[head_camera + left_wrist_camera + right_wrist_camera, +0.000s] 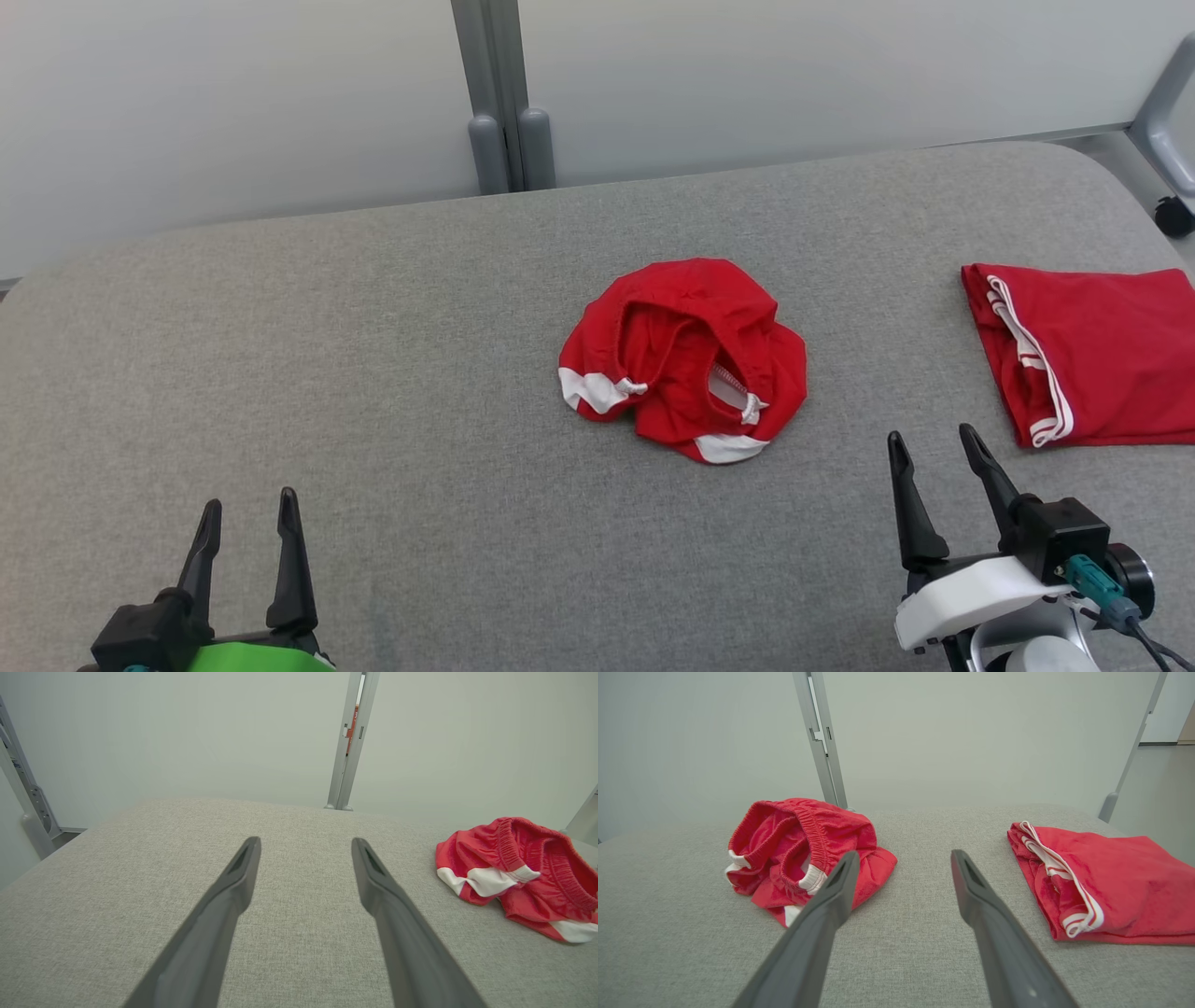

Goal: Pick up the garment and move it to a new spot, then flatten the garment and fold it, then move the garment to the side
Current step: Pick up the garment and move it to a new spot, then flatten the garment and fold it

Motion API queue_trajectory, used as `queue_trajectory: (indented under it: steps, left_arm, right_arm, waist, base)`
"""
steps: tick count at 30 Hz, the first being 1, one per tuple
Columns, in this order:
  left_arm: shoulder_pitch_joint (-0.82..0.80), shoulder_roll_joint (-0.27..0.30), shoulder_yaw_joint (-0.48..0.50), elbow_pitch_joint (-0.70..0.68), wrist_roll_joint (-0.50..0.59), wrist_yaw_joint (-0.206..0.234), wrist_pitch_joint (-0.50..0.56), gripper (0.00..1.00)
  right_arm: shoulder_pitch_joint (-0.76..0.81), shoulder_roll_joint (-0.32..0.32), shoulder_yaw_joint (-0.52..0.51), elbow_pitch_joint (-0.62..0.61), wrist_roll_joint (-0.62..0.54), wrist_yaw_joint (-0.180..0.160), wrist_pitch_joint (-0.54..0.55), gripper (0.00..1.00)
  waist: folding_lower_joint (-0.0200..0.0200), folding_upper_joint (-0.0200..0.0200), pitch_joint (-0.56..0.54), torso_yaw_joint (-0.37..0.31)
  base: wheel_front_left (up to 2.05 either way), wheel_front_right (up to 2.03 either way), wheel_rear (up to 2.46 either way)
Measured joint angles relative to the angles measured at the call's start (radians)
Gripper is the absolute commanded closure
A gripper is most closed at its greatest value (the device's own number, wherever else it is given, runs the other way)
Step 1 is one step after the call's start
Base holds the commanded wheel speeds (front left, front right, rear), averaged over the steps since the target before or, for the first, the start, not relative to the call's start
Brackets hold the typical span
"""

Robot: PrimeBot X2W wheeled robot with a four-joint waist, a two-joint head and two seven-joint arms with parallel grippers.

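crumpled garment [683, 359]: lying as a bunched red heap with white trim around the middle of the grey surface [327, 373], elastic waistband gaping upward, touching neither gripper.
folded garment [1088, 364]: resting flat at the right edge of the grey surface, well apart from the crumpled garment, white-striped hem facing left, running partly out of the head view.
left gripper [250, 498]: hovering at the near left, fingers spread wide and holding nothing, pointing toward the far side; keeping well apart from the crumpled garment, with that piece lying to the right and farther off.
right gripper [931, 433]: hovering at the near right, fingers spread wide and gripping nothing; sitting nearer than both pieces, between the crumpled garment on the left and the folded garment on the right, touching neither.
grey surface: stretching wide under both pieces, showing a woven fabric texture and rounded far corners.
metal post [504, 93]: standing behind the far edge, joining two pale wall panels [233, 103].
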Motion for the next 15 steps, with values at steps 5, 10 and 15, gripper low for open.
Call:
queue_trajectory:
  steps: [5,10,15]
  left_arm:
    - [0.002,-0.001,-0.001,-0.001,0.001,0.000,0.000,0.00]
    - [0.003,-0.002,-0.005,-0.001,0.001,0.000,0.000,0.00]
    - [-0.009,-0.002,-0.081,0.018,0.001,0.000,0.000,0.00]
  right_arm:
    - [0.000,0.000,-0.001,0.000,0.000,0.000,0.000,0.00]
    - [0.000,0.000,0.002,0.001,0.000,0.000,0.000,0.00]
    - [0.000,0.000,0.001,0.001,0.001,0.000,0.000,0.00]
  waist:
    - [0.0000,0.0000,-0.003,0.003]
    - [0.0000,0.0000,-0.006,0.001]
    - [0.0000,0.0000,-0.005,-0.001]
  base:
    - [0.00,0.00,0.00]
    - [0.00,0.00,0.00]
    - [0.00,0.00,0.00]
